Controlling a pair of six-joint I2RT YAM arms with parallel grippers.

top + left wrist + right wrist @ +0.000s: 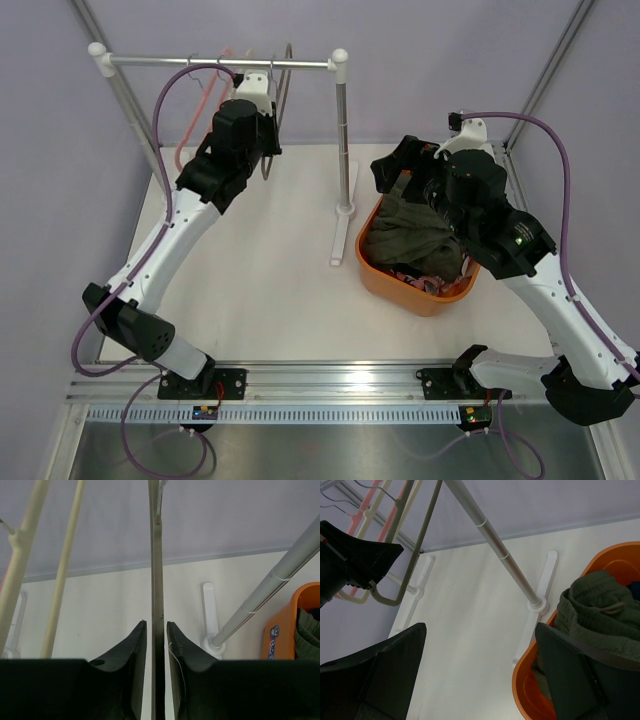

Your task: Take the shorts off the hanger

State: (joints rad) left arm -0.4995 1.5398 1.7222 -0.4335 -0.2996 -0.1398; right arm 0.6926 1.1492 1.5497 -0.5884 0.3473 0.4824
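The olive green shorts (410, 235) lie bunched on top in the orange basket (400, 295), over a dark navy garment (447, 262) and a bit of pink patterned cloth (440, 286). An olive-grey hanger (156, 555) hangs bare from the rack rail (220, 61). My left gripper (156, 630) straddles its bar, jaws narrowly open with a thin gap on each side. My right gripper (480, 630) hovers wide open by the basket's (530, 700) far left rim, holding nothing, with the green shorts (600, 610) to its right.
A cream hanger (65, 580) and a pink hanger (205, 100) also hang bare on the rail, left of my left gripper. The rack's right post (343, 150) and white foot (540, 605) stand between the two arms, close to the basket.
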